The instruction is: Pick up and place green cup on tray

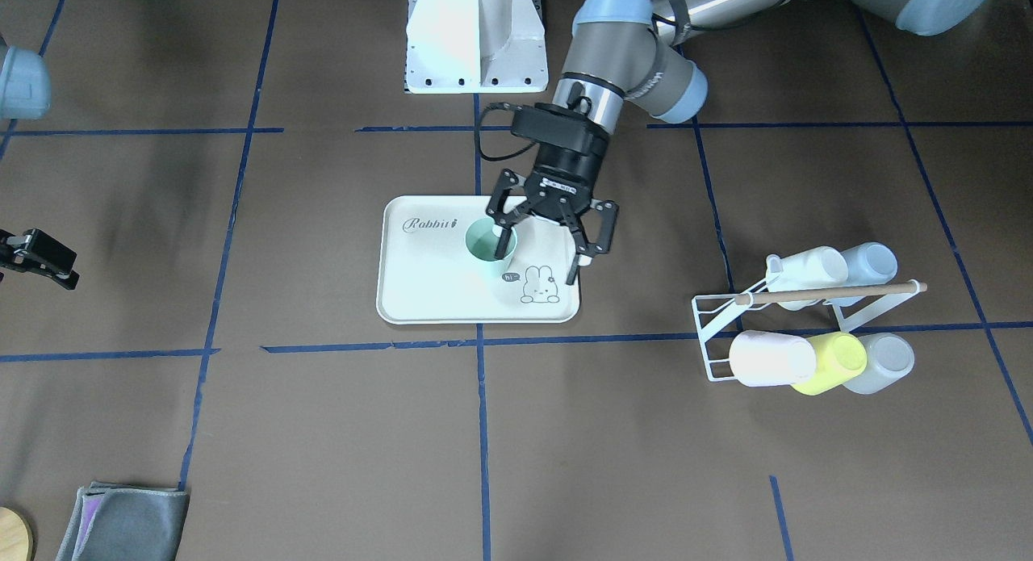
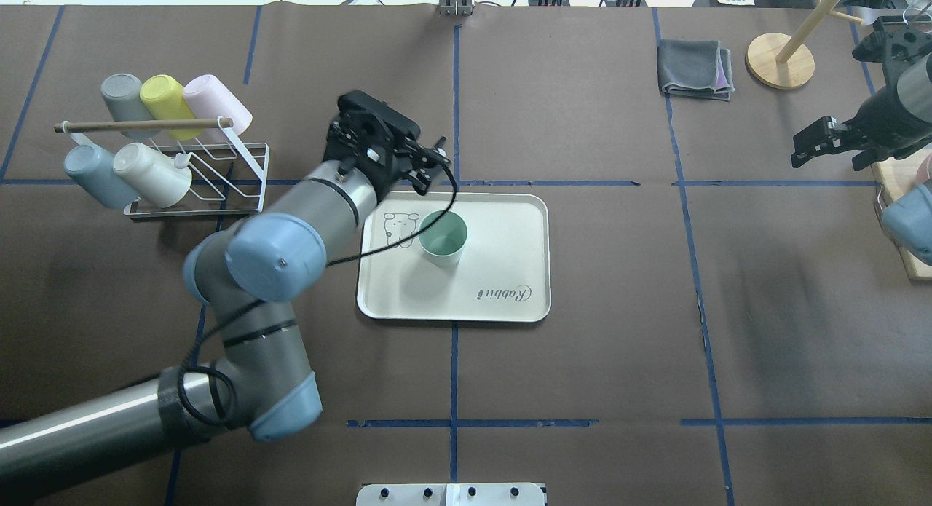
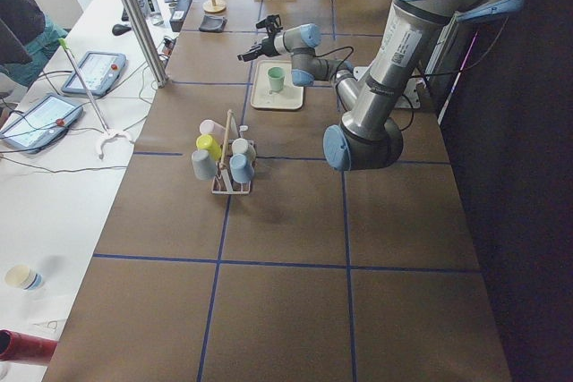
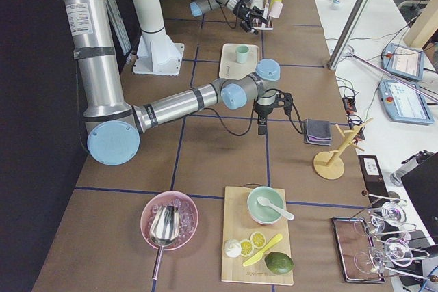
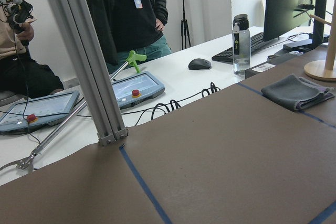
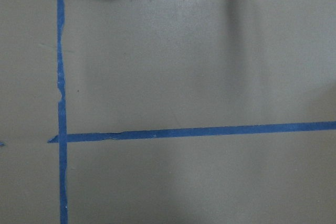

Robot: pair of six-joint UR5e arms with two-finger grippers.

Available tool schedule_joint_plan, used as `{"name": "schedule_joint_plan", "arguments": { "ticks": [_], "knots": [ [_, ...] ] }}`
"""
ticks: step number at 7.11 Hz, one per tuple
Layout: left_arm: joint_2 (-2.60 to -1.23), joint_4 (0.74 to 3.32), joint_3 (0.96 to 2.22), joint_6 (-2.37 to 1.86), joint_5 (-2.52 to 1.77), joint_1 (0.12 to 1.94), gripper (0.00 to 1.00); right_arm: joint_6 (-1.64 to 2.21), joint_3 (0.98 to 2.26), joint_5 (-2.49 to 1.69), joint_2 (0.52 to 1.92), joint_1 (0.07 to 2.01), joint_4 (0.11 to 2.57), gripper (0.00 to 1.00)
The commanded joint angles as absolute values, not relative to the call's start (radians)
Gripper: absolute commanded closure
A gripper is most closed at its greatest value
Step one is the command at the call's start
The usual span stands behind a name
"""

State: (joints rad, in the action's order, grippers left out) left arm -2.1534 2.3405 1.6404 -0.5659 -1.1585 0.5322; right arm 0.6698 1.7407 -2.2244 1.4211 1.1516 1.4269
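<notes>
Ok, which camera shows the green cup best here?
Overhead exterior: the green cup stands unobstructed, upright on the tray. Front-facing, a left gripper finger overlaps its rim. Both side views show it tiny; wrist cameras miss it.

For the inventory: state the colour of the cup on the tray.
Pale mint green; the cup on the tray shows best in the overhead view.

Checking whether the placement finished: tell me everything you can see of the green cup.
The green cup is a small pale mint tumbler, matte plastic by its look, handleless, slightly tapered, apparently empty. It stands upright, mouth up, on the cream tray beside the bunny drawing. Only the tray touches it: the left end effector is open and, in the side view, hangs above it, apart.
</notes>
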Motion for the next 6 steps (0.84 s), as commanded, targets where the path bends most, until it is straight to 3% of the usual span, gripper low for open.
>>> {"name": "schedule_joint_plan", "arguments": {
  "ticks": [1,3,6],
  "knots": [
    [-2.114,2.149,1.754,-0.574,-1.405,0.702,0.00,0.669,1.740,-2.224,1.424,1.160,1.425,0.00],
    [-2.053,2.047,1.807,-0.577,-1.738,0.892,0.00,0.667,1.738,-2.226,1.424,1.172,1.425,0.00],
    [-1.826,2.046,1.783,-0.551,-2.211,1.215,0.00,0.604,1.729,-2.238,1.437,1.209,1.428,0.00]
  ]
}}
